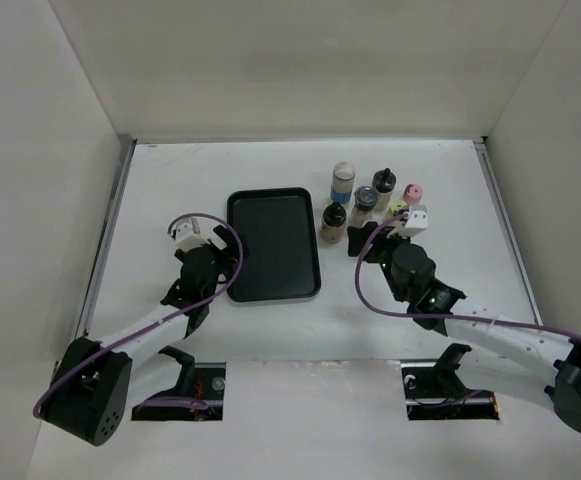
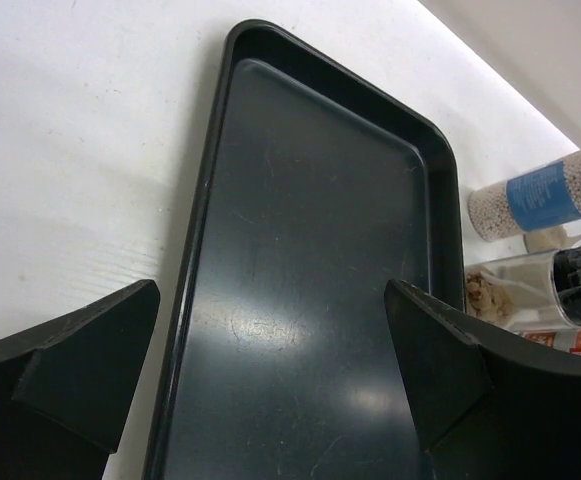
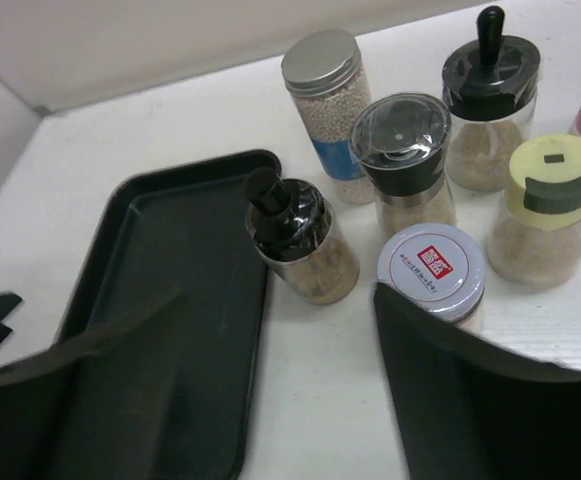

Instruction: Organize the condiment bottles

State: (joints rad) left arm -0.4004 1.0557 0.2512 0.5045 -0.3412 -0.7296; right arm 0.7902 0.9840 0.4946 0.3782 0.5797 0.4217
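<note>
Now the left gripper (image 2: 270,300), its fingers apart and holding nothing, is hovering over the left edge of the black tray (image 1: 275,240) at mid-table. The right gripper (image 3: 280,297), likewise spread and empty, is hanging just short of the condiment bottles (image 3: 402,150). These are standing upright in a cluster on the table (image 1: 170,170), just off the tray's right edge, the blue-labelled bottle (image 3: 328,110) at the back.

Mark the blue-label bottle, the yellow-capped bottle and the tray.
blue-label bottle (image 3: 328,120), right wrist view, glass body above the label.
yellow-capped bottle (image 3: 540,245), right wrist view, glass body below the cap.
tray (image 1: 273,245), top external view, bare floor.
</note>
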